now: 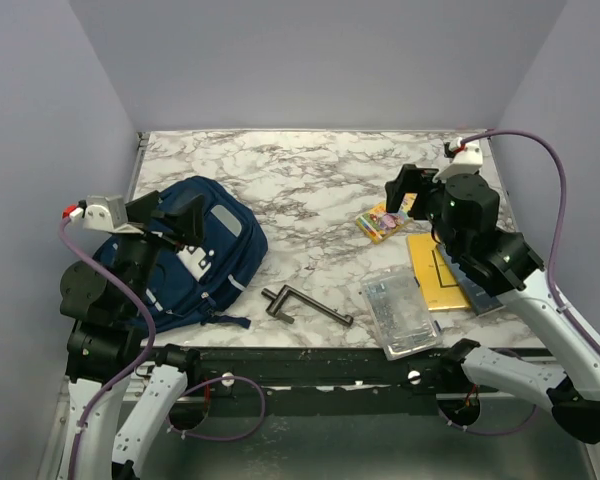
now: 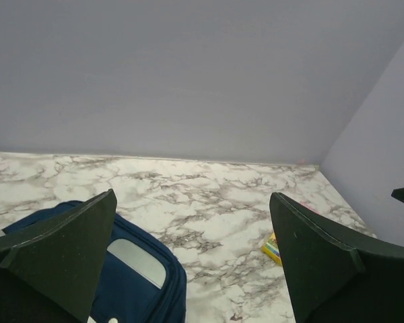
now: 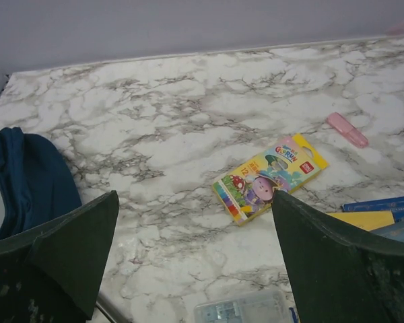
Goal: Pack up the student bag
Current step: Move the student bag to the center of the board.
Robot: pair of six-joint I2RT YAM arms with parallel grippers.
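Note:
The student bag is a navy blue backpack with grey trim, lying flat at the left of the marble table. My left gripper hovers high above the bag, open and with nothing between its fingers. In the left wrist view the bag lies below the wide-apart jaws of the left gripper. My right gripper hangs open above the table's right half, near a crayon box. The right wrist view shows the right gripper holding nothing, with the crayon box beyond it.
A yellow notebook lies on a blue item at the right. A clear plastic case sits at the front right. A black metal handle lies at front centre, and a pink eraser farther back.

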